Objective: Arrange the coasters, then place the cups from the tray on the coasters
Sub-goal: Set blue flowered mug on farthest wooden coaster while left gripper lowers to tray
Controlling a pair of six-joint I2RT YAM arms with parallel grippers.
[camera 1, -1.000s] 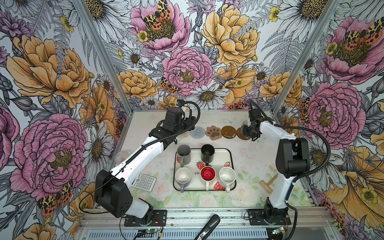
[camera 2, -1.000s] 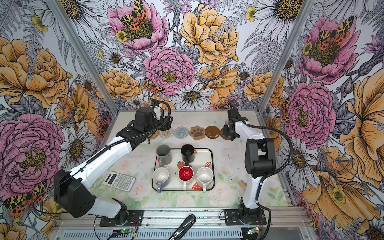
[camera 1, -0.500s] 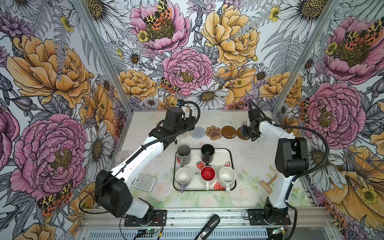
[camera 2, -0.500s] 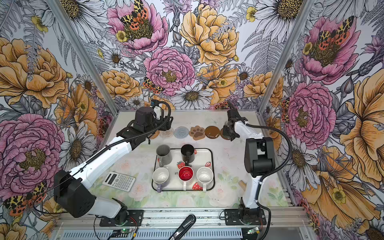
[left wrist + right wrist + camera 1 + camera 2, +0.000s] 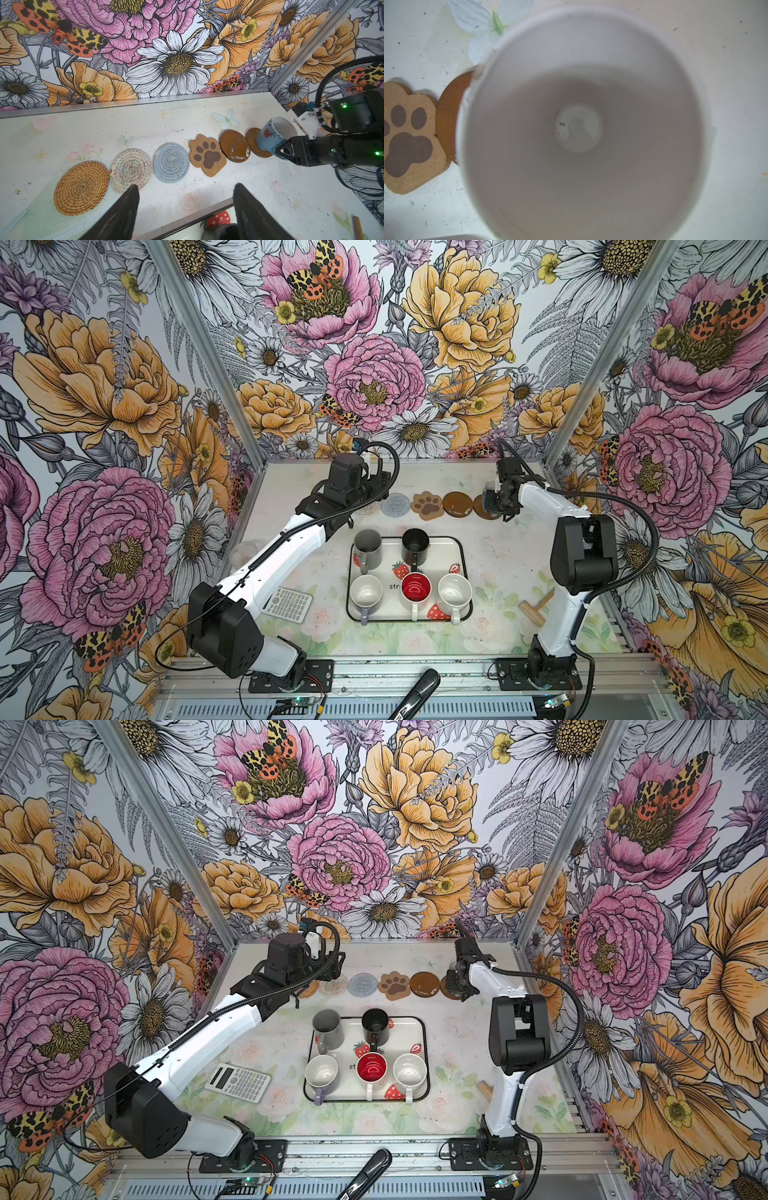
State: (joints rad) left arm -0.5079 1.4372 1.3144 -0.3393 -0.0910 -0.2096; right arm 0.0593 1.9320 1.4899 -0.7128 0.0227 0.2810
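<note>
The light blue flowered mug (image 5: 270, 136) stands on the far-right plain brown disc coaster (image 5: 252, 135), my right pincer (image 5: 283, 150) at its side; clasped or released, I cannot tell. Next: withdraw without tipping it, then fetch another from the strawberry-print tray (image 5: 441, 551).

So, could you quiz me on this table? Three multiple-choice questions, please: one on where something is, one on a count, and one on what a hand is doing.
1. Where is the blue mug?
A. by the calculator
B. on the brown coaster at the row's right end
C. on the paw coaster

2. How many mugs are on the tray?
A. three
B. five
C. six

3. The left hand is:
A. open and empty
B. shut on a mug
C. holding a coaster

Answers:
1 B, it sits on that end disc.
2 B, two at the back and three in front.
3 A, its fingers stand apart with nothing between them.
</note>
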